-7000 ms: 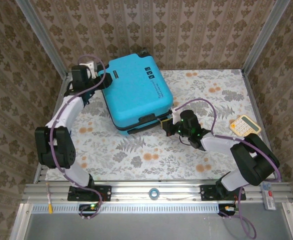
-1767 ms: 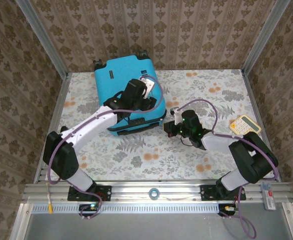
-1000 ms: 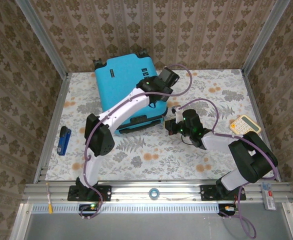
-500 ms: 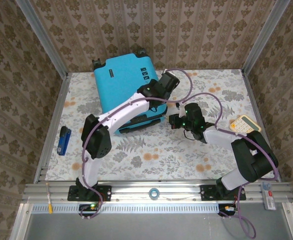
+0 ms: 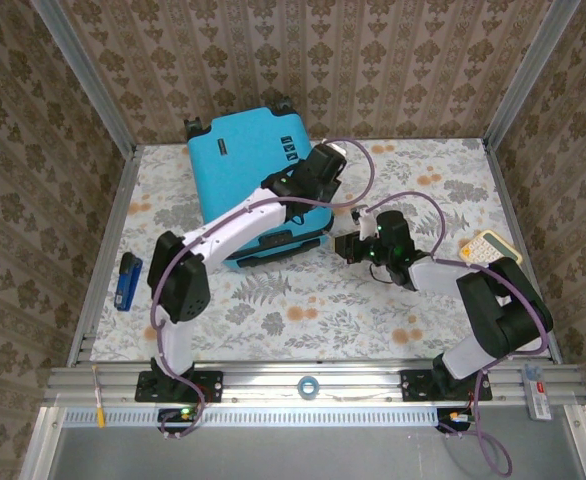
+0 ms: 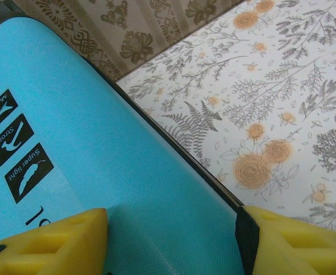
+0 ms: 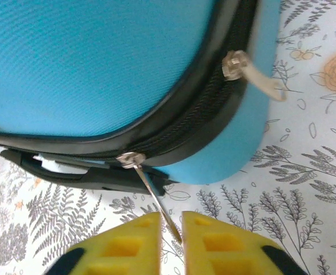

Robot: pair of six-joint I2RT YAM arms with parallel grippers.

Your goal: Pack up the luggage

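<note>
Two pincers at the luggage point(image 5: 241, 160)
Right gripper point(image 7: 171, 229): jaws a slit apart, the zipper pull point(image 7: 151, 192) tip between them; whether pinched, I cannot tell. Just beyond rises the luggage's blue corner on the floral table point(image 7: 305, 189). Left gripper point(image 6: 171, 243) gapes wide over its lid's edge.
</note>
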